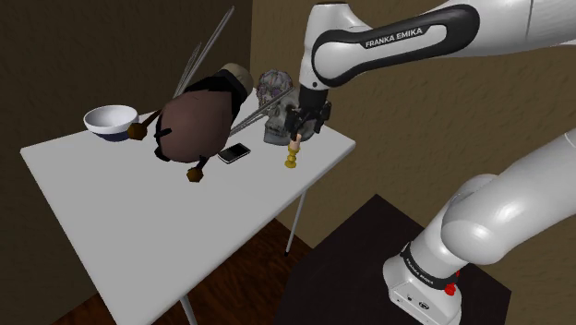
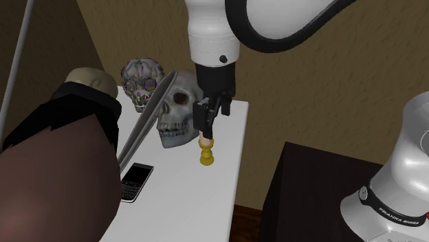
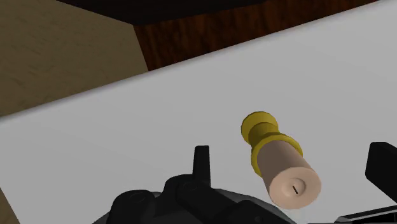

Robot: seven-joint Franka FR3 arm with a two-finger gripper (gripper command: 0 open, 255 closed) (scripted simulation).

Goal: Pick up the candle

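I am watching the candle [image 2: 205, 141], a pale pink stub that is sitting upright in a small yellow holder [image 2: 206, 157] on the white table [image 1: 111, 212]. It is standing just beside the grey skull [image 2: 175, 110], on the skull's side towards the table edge nearest the arm's dark stand [image 1: 355, 268]. In the second exterior view a narrow gap is showing between candle and skull. Through the wrist view I am looking down on the candle's flat top, with a short dark wick mark in its middle.

The gripper [image 2: 206, 128] is hanging directly over the candle, on that same side of the skull. Its black fingers [image 3: 201, 160] are standing wide apart, with the candle lying between them and neither finger touching it. The hand is released and grasping nothing.

Close behind the grey skull, towards the wall, a second skull [image 2: 141, 79] with a mottled, shiny surface is sitting. A black phone [image 2: 136, 181] is lying flat on the table in front of the grey skull. Beyond the phone from the skull, a large brown egg-shaped figure [image 1: 194, 125] with a black collar and a pale cap is looming. Long grey rods [image 2: 146, 120] are sticking out of it, one of them crossing the skull's brow. Farthest from the skull, past the figure, a white bowl [image 1: 106, 127] is resting. Its inside is showing plain white, and I cannot tell whether anything is lying in it.
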